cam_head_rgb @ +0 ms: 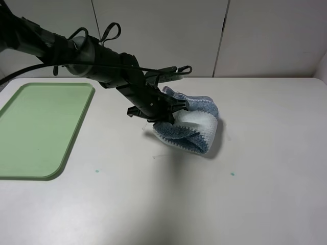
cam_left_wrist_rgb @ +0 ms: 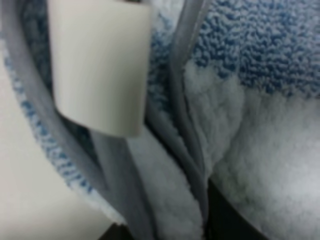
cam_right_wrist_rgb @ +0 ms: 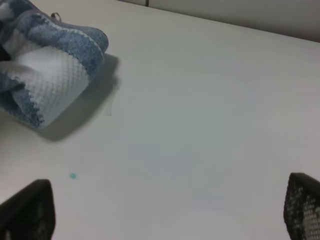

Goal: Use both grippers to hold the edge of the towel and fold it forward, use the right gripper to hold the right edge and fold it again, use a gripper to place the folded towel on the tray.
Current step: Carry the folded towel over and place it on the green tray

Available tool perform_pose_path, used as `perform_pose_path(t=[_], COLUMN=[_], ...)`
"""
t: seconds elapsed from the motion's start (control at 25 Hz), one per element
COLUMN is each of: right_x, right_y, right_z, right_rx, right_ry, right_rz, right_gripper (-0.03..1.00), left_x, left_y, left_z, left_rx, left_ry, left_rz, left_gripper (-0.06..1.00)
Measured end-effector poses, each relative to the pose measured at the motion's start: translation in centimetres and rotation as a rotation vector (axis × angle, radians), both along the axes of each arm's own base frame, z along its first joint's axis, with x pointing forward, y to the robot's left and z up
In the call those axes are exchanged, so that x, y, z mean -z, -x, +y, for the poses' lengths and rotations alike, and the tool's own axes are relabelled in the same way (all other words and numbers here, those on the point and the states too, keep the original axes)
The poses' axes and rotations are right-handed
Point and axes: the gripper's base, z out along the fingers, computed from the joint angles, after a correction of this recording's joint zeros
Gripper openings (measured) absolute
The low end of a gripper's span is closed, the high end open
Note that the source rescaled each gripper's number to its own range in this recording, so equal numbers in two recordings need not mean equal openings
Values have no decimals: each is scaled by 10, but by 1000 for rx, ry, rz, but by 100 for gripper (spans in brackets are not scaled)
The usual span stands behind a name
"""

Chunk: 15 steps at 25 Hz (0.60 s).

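The towel (cam_head_rgb: 196, 125) is a folded, bunched bundle of blue-grey and white stripes near the middle of the table. My left gripper (cam_head_rgb: 173, 109) reaches in from the left and is shut on the bundle's left side. The bundle casts a shadow on the table beneath it. In the left wrist view the cloth fills the frame, with the edge of the towel (cam_left_wrist_rgb: 187, 100) in grey piping and a white tag (cam_left_wrist_rgb: 100, 65). The pale-green tray (cam_head_rgb: 36, 127) lies flat at the far left with nothing on it. My right gripper (cam_right_wrist_rgb: 165, 210) is open over bare table, to the right of the towel (cam_right_wrist_rgb: 50, 75).
The white table (cam_head_rgb: 265, 153) carries small teal marks (cam_head_rgb: 232, 173) to the right of and in front of the towel. A white panelled wall (cam_head_rgb: 265, 35) stands behind the table's far edge. The left arm's cables (cam_head_rgb: 110, 33) loop above it.
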Motion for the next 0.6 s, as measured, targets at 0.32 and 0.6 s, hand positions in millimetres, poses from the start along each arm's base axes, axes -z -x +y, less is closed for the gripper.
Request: perform_pose_path(t=[0.32, 0.6], right_x=[0, 0], right_y=[0, 0], right_z=[0, 0], right_rx=[0, 0], right_ry=[0, 0], right_rz=[0, 0], right_gripper=[100, 100], left_x=[-35, -49], left_y=[-9, -17], left_z=[28, 59], left_rx=[26, 18], left_ry=[-53, -120], left_rz=[-50, -22], left_gripper=[11, 11])
